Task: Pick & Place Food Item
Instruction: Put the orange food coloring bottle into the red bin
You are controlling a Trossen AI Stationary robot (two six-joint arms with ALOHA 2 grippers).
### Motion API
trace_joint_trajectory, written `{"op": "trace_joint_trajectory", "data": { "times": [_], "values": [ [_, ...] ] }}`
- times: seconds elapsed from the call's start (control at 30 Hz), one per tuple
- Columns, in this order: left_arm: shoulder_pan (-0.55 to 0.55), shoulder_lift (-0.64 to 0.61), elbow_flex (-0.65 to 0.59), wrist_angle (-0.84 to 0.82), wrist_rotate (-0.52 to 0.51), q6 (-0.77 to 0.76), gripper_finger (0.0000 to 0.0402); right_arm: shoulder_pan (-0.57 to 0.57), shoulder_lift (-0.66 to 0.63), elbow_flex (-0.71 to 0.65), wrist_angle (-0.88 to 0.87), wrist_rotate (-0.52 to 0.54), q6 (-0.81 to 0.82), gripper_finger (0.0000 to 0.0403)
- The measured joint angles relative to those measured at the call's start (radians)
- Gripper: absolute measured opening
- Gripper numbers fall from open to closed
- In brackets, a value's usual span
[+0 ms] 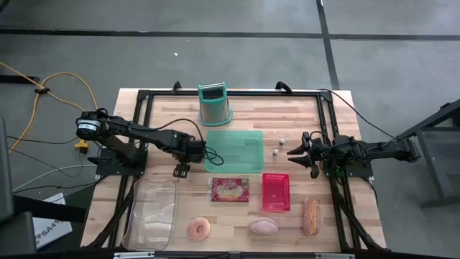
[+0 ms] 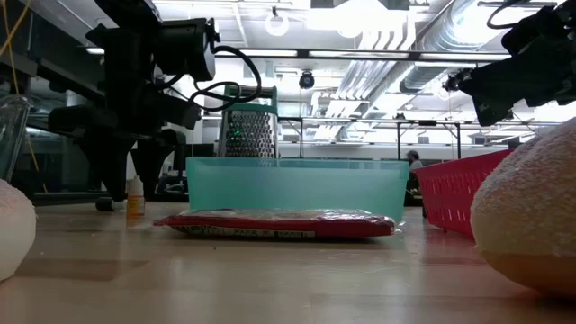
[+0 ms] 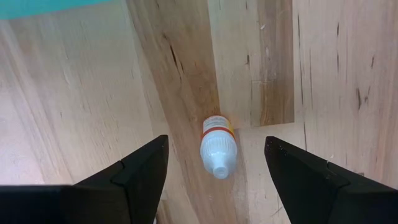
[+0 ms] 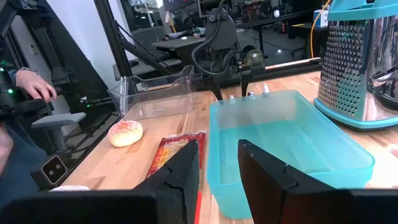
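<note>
Small white plastic dropper bottle (image 3: 217, 147) upright on pale wooden plank table (image 3: 336, 74), left gripper (image 3: 214, 171) above, jaws released, straddling it, right gripper (image 4: 217, 163) raised, jaws slightly parted, beside translucent teal plastic bin (image 4: 292, 146).

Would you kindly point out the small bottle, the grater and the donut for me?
small bottle (image 3: 217, 148): left wrist view, on its white body, between the open fingers.
grater (image 1: 214, 105): high view, on its metal face.
donut (image 1: 198, 229): high view, on its sugared ring.
</note>
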Motion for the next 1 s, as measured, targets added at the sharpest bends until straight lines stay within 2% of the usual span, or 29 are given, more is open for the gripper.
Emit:
{"op": "trace_joint_trajectory", "data": {
  "times": [0.17,0.63,1.0],
  "values": [
    [0.000,0.000,0.000,0.000,-0.001,0.000,0.0241,0.000,0.000,0.000,0.000,0.000,0.000,0.0100],
    [0.058,-0.004,0.000,-0.001,0.035,0.000,0.0158,0.000,0.000,0.000,0.000,0.000,0.000,0.0100],
    [0.062,-0.004,0.001,-0.001,0.035,0.000,0.0084,0.000,0.000,0.000,0.000,0.000,0.000,0.0100]
  ]
}}
